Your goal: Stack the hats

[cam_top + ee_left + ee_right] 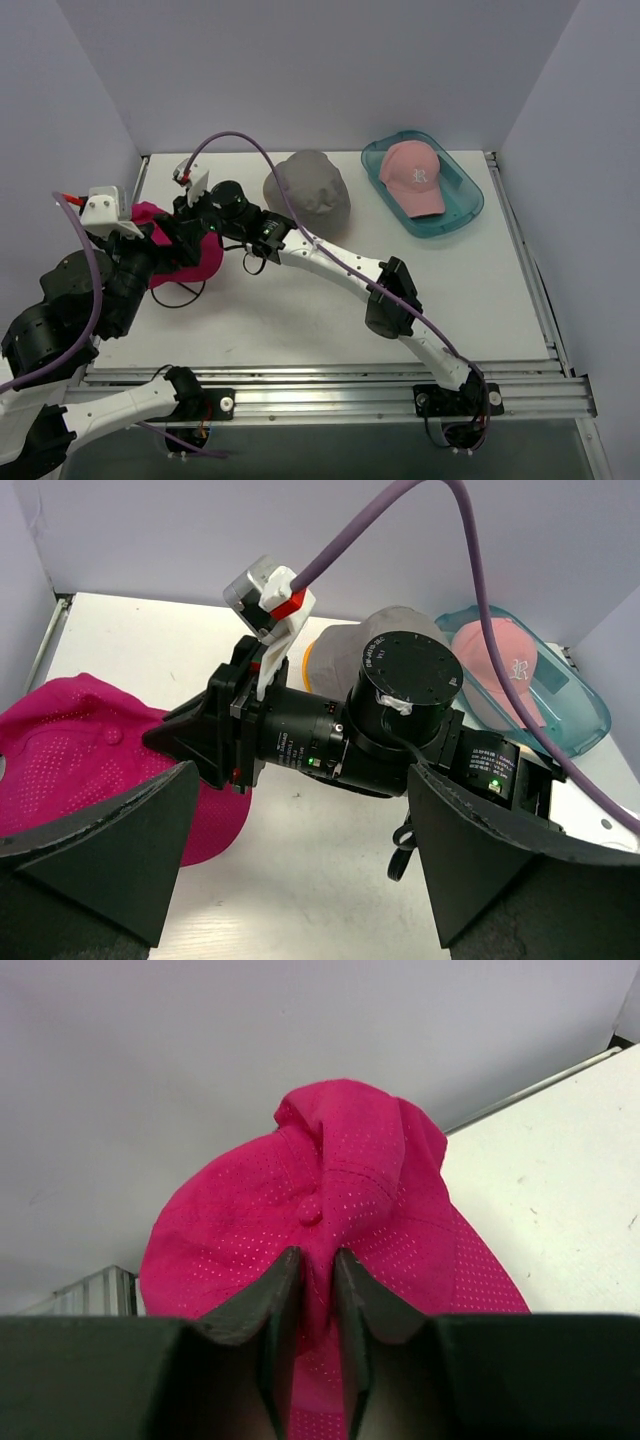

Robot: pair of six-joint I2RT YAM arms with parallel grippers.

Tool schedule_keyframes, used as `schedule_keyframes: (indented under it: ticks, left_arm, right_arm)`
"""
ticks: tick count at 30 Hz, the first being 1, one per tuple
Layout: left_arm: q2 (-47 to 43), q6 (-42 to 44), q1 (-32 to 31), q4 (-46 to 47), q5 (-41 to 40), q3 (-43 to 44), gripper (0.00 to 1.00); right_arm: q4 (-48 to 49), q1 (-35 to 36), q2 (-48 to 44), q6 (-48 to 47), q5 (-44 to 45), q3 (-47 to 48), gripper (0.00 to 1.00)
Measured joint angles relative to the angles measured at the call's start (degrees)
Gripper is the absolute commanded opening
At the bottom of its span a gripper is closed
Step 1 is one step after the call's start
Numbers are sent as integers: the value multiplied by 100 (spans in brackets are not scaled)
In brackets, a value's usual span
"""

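Observation:
The magenta cap (192, 262) is held up above the table's left side, its crown pulled up into a fold (330, 1170). My right gripper (180, 232) reaches across to it, and its jaws (317, 1270) stand narrow with that fold pinched between them. Above the cap, my left gripper (140, 262) hovers open, holding nothing; the cap (70, 760) shows beside its left finger. The grey bucket hat (310, 192) rests at the back centre. A pale pink cap (415, 178) sits in a teal tray (465, 215).
The right arm's wrist (400, 710) and purple cable (250, 150) cross in front of the grey hat (335, 650). White walls close the table on the left, back and right. A metal rail (330, 395) runs along the near edge.

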Motion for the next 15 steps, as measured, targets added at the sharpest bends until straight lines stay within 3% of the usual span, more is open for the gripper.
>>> schedule_keyframes:
  ticks: [1,4,10,12,15]
  left_arm:
    - [59,2,0,11,-4,26,94]
    - [254,20,0,48,-70,125,94]
    - [881,83,245,98,-46,516,94]
    - [1115,85,494,90,142,734,94]
    - [1493,74,1349,74,662,1130,94]
  right_arm:
    - [0,0,31,15,0,59,30]
    - [-7,0,66,28,-2,127,44]
    - [55,-2,-33,17,0,-214,48]
    - [48,-17,-118,33,4,-474,48]
    - [35,-55,-365,98,7,-1012,49]
